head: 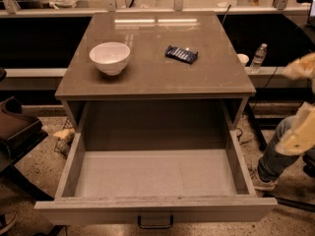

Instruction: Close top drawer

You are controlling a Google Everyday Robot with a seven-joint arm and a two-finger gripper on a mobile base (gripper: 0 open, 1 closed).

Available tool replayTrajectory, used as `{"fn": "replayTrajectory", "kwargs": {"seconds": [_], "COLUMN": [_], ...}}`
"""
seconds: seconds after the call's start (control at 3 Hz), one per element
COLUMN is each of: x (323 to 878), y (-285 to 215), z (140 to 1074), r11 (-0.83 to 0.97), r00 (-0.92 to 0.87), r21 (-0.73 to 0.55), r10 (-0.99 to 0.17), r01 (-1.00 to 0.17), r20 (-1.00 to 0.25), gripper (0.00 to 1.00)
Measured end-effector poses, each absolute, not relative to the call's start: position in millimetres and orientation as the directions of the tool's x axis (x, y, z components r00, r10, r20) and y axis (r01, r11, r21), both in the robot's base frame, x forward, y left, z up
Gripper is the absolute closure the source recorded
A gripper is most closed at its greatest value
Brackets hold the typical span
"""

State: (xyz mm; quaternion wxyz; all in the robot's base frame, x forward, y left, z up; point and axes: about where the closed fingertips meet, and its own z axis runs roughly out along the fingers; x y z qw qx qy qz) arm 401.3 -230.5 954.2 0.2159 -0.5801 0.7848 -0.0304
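Observation:
The top drawer (155, 173) is pulled far out of the grey-tan cabinet (157, 82). It is wide and deep, and its pale grey floor is bare. Its flat front panel (155, 211) runs along the bottom of the view, with a small dark loop handle (155, 223) at its middle. My arm shows as blurred pale cream shapes at the right edge. My gripper (298, 139) is there, to the right of the drawer's right wall and apart from it. It holds nothing that I can see.
A white bowl (110, 57) and a dark blue packet (181, 54) lie on the cabinet top. A person's jeans leg and shoe (270, 156) stand right of the drawer. A dark chair (17, 129) is at the left. A water bottle (258, 58) stands behind on the right.

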Motion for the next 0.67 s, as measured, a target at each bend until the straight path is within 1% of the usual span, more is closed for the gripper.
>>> {"fn": "replayTrajectory", "kwargs": {"seconds": [0.33, 0.67], "x": [369.3, 317.7], "y": [-245.2, -260.5], "z": [910.8, 838.0], "r11": [0.371, 0.416], "r00": [-0.258, -0.291], "r21": [-0.313, -0.294], "r10": [-0.902, -0.875], "r01": [-0.875, -0.86], "r20": [-0.346, -0.386], "gripper": [0.4, 0.71]}}
